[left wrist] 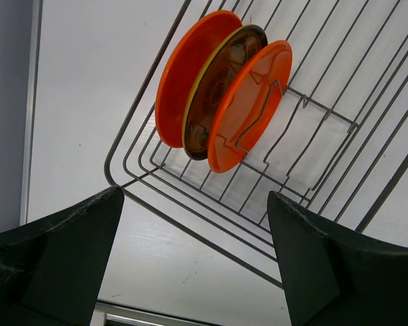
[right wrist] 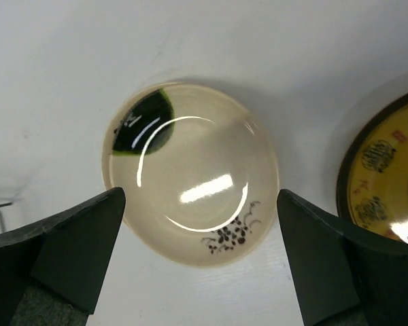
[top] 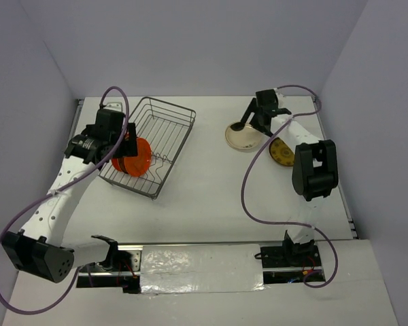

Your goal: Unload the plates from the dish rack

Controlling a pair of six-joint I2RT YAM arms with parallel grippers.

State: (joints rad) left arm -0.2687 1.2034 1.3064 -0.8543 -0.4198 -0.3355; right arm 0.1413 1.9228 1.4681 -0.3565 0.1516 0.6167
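Left gripper point(left wrist: 195, 195): we saw its jaws spread apart and holding nothing, poised over a corner of the rack point(left wrist: 132, 119).
In the rack: we counted three standing on edge, close side by side: an orange plate point(left wrist: 183, 81), a brown patterned plate point(left wrist: 221, 88), a second orange plate point(left wrist: 248, 109).
Right gripper point(right wrist: 201, 197): we found its jaws apart and empty above the cream plate point(right wrist: 190, 173).
Cream plate: it lay flat on the table point(top: 211, 197), well apart from the rack.
Yellow plate point(right wrist: 387, 170): it lay flat, just beside the cream one.
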